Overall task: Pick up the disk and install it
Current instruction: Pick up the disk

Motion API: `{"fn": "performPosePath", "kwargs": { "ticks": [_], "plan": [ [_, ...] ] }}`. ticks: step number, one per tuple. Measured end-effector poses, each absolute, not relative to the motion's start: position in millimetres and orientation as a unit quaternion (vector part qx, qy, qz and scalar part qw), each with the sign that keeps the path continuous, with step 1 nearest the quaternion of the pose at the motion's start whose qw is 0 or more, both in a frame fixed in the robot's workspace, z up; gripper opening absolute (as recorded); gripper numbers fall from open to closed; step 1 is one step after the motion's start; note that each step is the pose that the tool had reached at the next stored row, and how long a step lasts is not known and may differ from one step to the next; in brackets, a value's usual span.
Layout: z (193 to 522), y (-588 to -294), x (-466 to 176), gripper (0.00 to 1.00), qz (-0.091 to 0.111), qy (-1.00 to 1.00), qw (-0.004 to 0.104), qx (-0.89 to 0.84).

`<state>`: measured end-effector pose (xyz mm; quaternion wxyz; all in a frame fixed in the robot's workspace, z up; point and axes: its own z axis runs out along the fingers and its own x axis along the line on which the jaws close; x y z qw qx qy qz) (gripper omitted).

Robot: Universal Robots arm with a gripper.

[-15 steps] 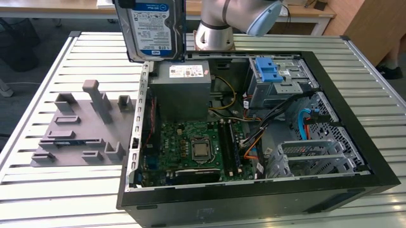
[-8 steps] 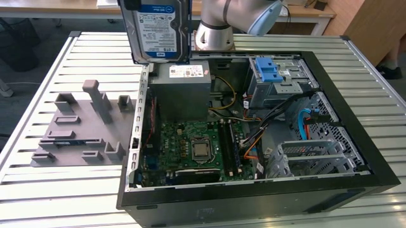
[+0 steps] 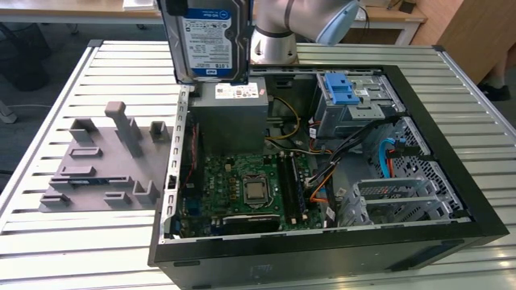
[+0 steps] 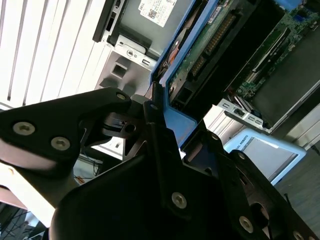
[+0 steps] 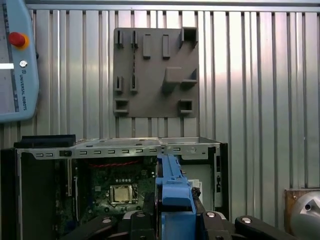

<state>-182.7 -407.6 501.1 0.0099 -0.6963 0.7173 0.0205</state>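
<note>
Silver-grey metal hard disk (image 3: 205,39) with blue plastic rails hangs upright, long axis vertical, clamped in my black gripper (image 4: 167,125) above the open black computer case (image 3: 322,254).

disk (image 3: 205,42) is showing grey metal, glossy label (image 3: 211,27), blue plastic rails (image 5: 175,192); desk (image 3: 72,241) is showing ribbed matt metal; fixture (image 3: 96,166) is showing matt grey plastic.

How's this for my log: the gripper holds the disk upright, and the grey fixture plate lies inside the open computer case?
Not quite. The gripper holds the disk upright, but the exterior view shows the grey fixture plate on the slatted table beside the open computer case, not inside it.
</note>
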Motion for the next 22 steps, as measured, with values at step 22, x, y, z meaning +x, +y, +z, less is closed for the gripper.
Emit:
{"fn": "performPosePath", "kwargs": {
  "ticks": [22],
  "plan": [
    [501,-427,-158,0.36,0.02,0.717,0.01,-0.696]
  ]
}}
